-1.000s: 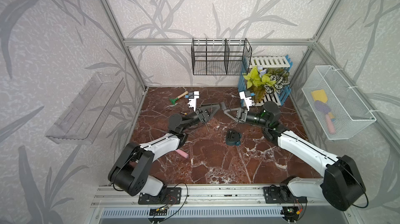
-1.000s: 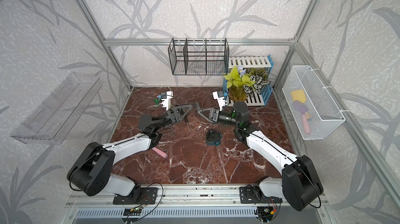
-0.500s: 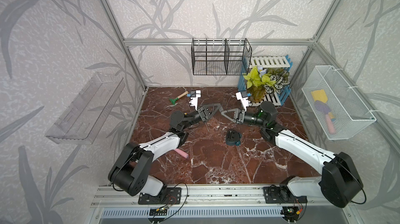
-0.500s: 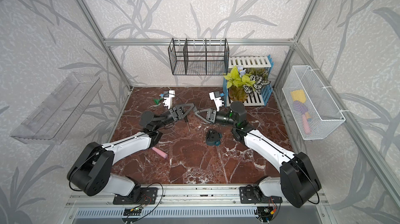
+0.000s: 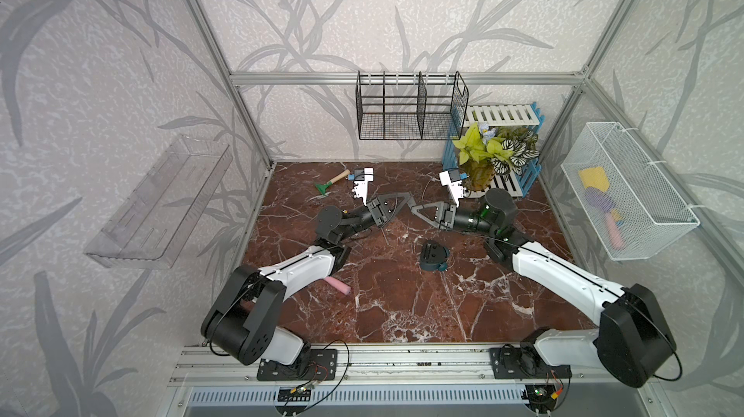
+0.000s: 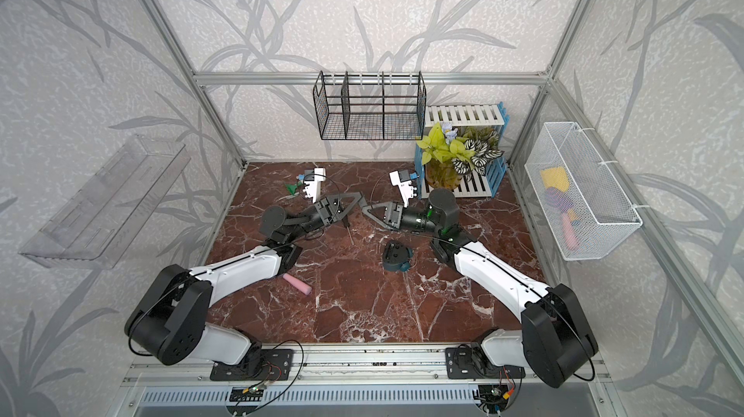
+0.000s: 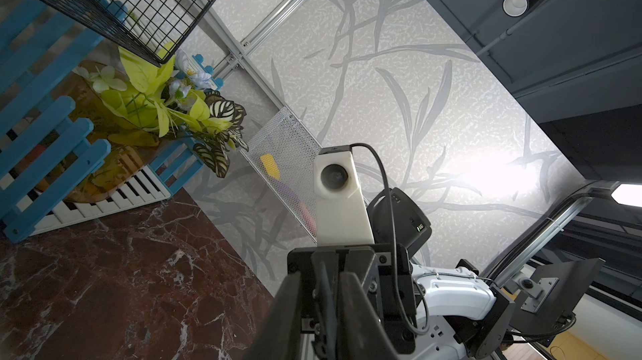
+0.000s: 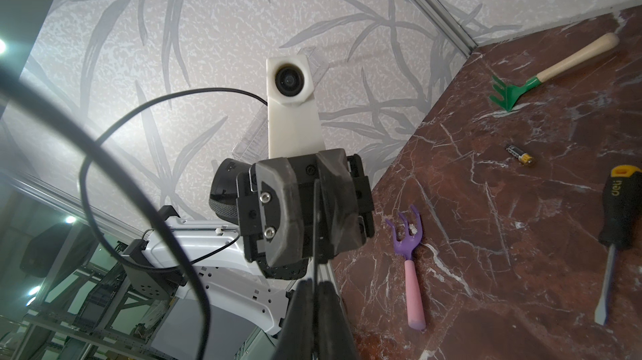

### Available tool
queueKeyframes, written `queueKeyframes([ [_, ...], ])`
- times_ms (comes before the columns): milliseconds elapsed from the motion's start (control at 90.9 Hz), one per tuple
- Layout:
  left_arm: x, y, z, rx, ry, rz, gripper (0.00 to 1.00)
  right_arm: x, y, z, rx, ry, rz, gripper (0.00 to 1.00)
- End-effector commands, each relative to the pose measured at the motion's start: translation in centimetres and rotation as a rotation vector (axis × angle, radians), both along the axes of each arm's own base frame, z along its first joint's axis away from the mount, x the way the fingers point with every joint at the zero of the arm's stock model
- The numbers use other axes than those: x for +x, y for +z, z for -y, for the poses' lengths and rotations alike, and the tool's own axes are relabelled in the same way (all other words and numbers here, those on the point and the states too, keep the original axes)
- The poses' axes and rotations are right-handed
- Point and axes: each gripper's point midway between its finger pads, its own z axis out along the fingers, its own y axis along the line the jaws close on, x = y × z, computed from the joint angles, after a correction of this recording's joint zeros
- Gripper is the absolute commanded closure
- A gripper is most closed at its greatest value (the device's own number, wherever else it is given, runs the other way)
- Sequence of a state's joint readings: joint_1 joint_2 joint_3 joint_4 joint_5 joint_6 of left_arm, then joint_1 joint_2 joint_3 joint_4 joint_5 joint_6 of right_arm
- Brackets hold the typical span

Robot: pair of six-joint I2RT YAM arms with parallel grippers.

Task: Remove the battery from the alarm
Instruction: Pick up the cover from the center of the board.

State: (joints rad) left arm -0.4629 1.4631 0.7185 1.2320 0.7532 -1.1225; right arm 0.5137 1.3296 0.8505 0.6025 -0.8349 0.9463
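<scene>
Battery (image 8: 520,155) is out: a stubby dark cylinder with a gold end, lying on its side on the marble surface (image 5: 402,306) between the green rake (image 8: 542,73) and the screwdriver (image 8: 618,215). The alarm (image 5: 434,256) lies face down, dark back up, apart from both tools. My arms reach inward, wrists raised, tips meeting nose to nose in mid-air. My right tool (image 5: 414,209) is pinched tight on a thin dark strip (image 8: 314,222). On my left tool (image 5: 408,198) the jaws stand narrowly parted around it; gripping or not, I cannot tell
</scene>
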Motion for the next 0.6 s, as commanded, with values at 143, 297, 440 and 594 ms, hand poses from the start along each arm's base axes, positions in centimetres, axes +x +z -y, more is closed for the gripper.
queueKeyframes([
  [143,-0.96,1.85,-0.56,-0.043,-0.004,0.053,0.78,-0.72,2.09,0.23,0.040,0.006,0.071,0.97],
  [297,-1.09,2.11,-0.66,-0.058,-0.011,0.058,0.83,-0.80,1.92,0.25,0.038,0.008,0.068,0.97],
  [440,-1.17,2.12,-0.78,-0.057,-0.012,0.063,0.89,-0.88,1.97,0.31,0.037,0.006,0.071,0.97],
  [594,-1.40,1.97,-0.61,-0.048,-0.028,0.071,0.95,-0.83,2.12,0.30,0.040,0.005,0.072,0.96],
])
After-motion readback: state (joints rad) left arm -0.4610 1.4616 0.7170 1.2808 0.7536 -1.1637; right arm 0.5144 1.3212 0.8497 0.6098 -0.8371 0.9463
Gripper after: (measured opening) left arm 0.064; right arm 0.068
